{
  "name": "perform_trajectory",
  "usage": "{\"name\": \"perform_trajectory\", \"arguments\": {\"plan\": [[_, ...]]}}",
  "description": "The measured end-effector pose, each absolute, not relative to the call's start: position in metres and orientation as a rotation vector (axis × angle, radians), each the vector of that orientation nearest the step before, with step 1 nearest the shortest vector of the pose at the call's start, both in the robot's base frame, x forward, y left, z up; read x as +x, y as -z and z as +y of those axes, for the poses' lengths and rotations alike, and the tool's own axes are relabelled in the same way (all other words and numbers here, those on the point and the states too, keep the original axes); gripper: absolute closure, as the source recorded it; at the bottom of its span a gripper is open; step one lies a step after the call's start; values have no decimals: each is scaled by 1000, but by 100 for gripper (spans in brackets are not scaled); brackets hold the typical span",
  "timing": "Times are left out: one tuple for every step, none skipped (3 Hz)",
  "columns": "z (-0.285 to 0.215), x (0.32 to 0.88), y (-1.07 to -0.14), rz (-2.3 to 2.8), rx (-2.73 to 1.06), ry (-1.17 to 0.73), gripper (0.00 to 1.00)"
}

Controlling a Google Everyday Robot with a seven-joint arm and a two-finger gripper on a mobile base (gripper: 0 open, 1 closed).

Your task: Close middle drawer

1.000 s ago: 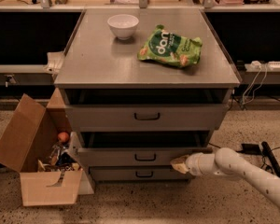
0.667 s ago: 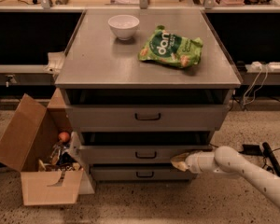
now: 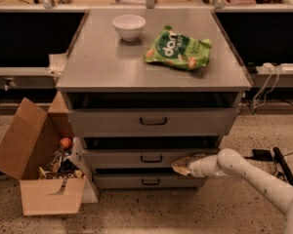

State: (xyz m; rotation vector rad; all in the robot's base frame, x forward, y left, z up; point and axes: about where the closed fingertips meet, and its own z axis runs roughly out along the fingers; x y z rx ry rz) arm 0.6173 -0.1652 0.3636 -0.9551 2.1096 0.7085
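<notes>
Sitting against the front of the slightly open wide grey metal middle drawer [image 3: 117,159], at 3 o'clock of its dark bar handle [image 3: 151,158], the tan-tipped gripper [image 3: 182,166] should push toward 12 o'clock; I cannot tell whether it is open or closed.

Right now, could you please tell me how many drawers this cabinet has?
3: top drawer under the tabletop; middle drawer below, gripper at its front's right; bottom drawer lowest.
</notes>
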Motion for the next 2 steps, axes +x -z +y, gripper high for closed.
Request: {"name": "perform_trajectory", "arguments": {"plan": [[-165, 617, -364, 2109, -955, -709, 100], [-182, 622, -388, 2040, -907, -720, 100]]}}
